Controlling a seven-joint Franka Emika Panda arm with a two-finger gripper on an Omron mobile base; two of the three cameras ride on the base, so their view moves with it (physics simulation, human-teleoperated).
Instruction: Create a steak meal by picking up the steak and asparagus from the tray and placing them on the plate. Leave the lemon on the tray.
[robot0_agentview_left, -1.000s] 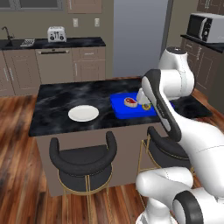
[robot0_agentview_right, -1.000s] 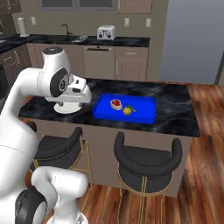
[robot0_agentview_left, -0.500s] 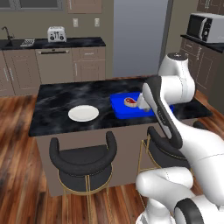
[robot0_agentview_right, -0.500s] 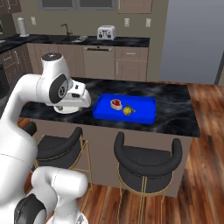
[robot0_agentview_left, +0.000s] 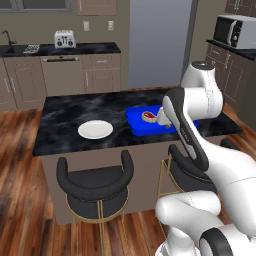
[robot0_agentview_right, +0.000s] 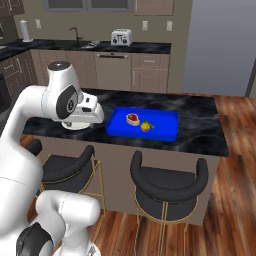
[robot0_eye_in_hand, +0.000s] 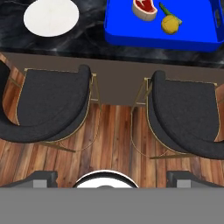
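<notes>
The blue tray (robot0_eye_in_hand: 122, 30) lies on the dark counter. On it are the red-pink steak (robot0_eye_in_hand: 145, 8), the yellow lemon (robot0_eye_in_hand: 170, 25) and the thin green asparagus (robot0_eye_in_hand: 165, 8), which touches the lemon. To its left the white plate (robot0_eye_in_hand: 51, 17) lies bare. My gripper (robot0_eye_in_hand: 112, 178) is open, its fingertips (robot0_eye_in_hand: 43, 177) wide apart. It hangs in front of the counter's near edge, above the stools, holding nothing. From the right base I see the tray (robot0_agentview_right: 165, 131), steak (robot0_agentview_right: 132, 119) and lemon (robot0_agentview_right: 145, 126). My arm partly hides the plate (robot0_agentview_right: 70, 125). My arm covers part of the tray (robot0_agentview_left: 134, 116) in the left base view.
Two black stools (robot0_eye_in_hand: 48, 100) (robot0_eye_in_hand: 188, 113) with gold legs stand under the counter's front edge, over a wood floor. A back counter carries a toaster (robot0_agentview_left: 64, 38), and a microwave (robot0_agentview_left: 237, 30) sits at the right wall.
My arm has bent down a little and the hand has sunk slightly by the counter's front edge. Steak, lemon and plate lie where they were, but the asparagus has shifted slightly.
</notes>
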